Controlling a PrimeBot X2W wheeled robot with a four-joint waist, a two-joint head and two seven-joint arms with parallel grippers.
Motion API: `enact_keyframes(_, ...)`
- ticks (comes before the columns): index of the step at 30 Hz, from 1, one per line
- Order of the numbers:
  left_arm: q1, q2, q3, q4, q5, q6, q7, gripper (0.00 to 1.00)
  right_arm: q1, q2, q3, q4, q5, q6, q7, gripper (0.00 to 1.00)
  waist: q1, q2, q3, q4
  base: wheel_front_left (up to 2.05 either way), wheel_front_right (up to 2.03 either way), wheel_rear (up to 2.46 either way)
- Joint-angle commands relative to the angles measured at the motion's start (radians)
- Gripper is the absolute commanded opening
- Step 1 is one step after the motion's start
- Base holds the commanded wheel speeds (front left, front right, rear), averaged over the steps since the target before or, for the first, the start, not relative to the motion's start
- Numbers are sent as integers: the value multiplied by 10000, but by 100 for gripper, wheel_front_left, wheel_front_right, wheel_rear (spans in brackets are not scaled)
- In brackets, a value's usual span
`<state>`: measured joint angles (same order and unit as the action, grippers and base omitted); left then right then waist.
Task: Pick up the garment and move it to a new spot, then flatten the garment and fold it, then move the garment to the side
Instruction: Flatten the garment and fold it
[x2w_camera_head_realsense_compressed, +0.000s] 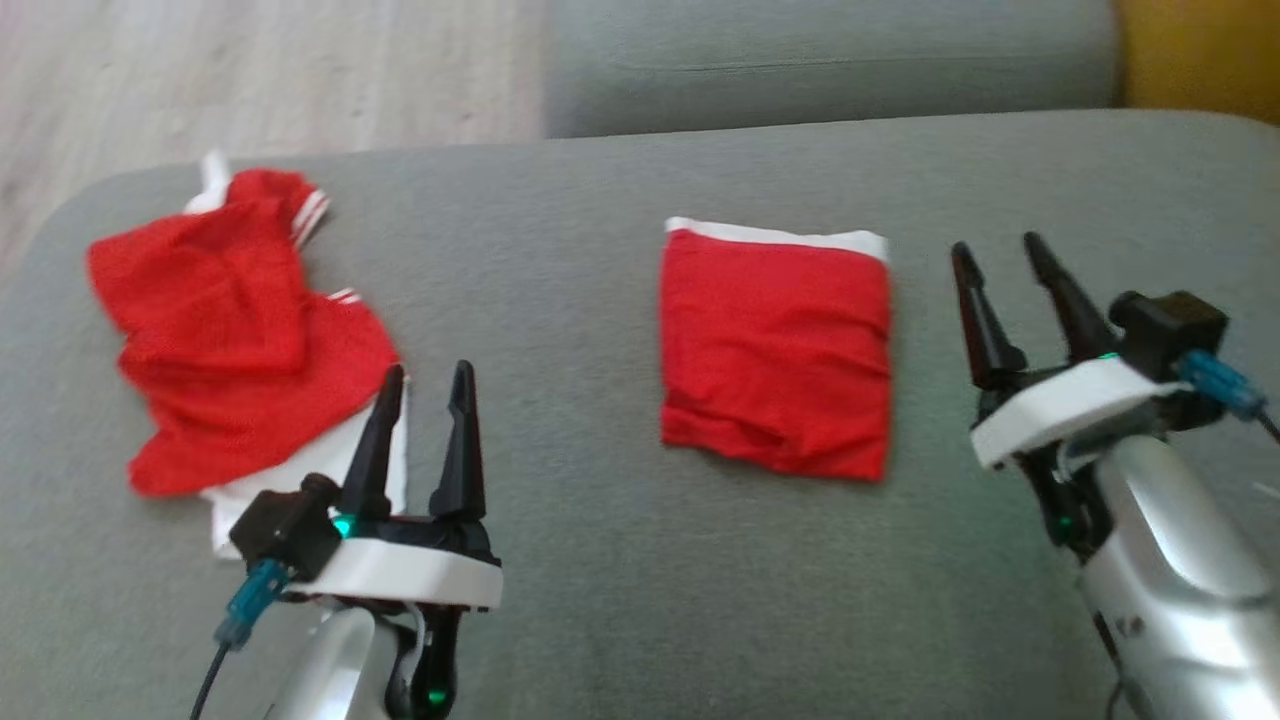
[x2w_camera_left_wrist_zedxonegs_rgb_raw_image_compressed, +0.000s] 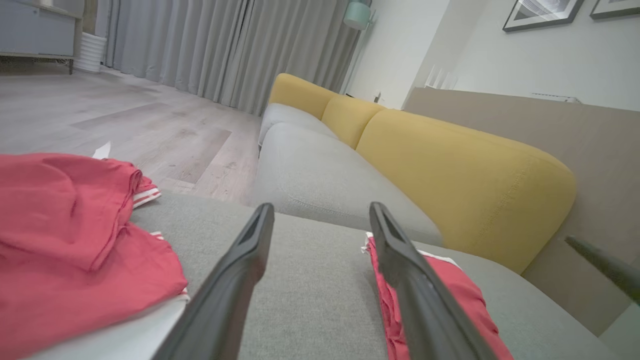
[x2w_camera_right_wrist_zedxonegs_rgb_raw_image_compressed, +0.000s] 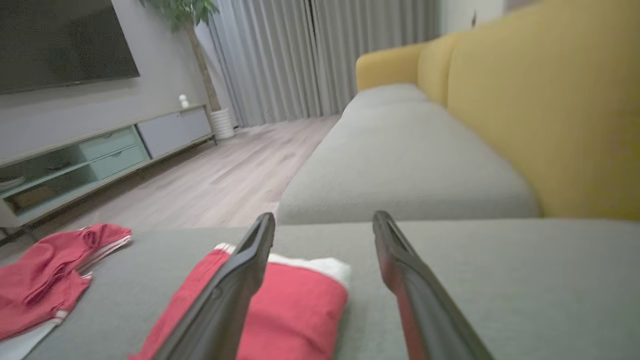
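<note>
Left hand (x2w_camera_head_realsense_compressed: 430, 368) open, upright; right hand (x2w_camera_head_realsense_compressed: 995, 242) open, tilted, nr folded garment (x2w_camera_head_realsense_compressed: 775, 350).

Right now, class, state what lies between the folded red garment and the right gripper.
Nothing but bare grey sofa cushion separates the folded red garment from the right gripper, as the head view shows.

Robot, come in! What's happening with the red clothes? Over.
Left tool open, empty. Right tool open, empty. Folded red garment flat on grey seat, untouched. Crumpled red garment beside left tool.
</note>
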<state>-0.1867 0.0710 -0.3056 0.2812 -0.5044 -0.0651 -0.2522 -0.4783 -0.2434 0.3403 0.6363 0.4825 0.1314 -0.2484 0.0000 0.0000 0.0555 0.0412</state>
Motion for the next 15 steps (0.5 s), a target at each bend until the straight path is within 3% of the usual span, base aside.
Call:
enact_keyframes(1, -147, 30, 447, -392, 144, 49, -92, 100, 365, 74, -215, -643, -730, -7, -129, 100, 0, 0, -59, -419, 0, 0, 0)
enact_keyframes(7, 187, -134, 920, -513, 302, -92, -93, 100, 2140, 1110, -1945, -2462, -2732, -7, -131, 100, 0, 0, -34, -785, 0, 0, 0)
enact_keyframes(15, 664, -200, 1347, -651, 885, -147, -94, 100, 3360, 1848, -2743, -3328, -3384, -7, -132, 100, 0, 0, -18, -831, 0, 0, 0)
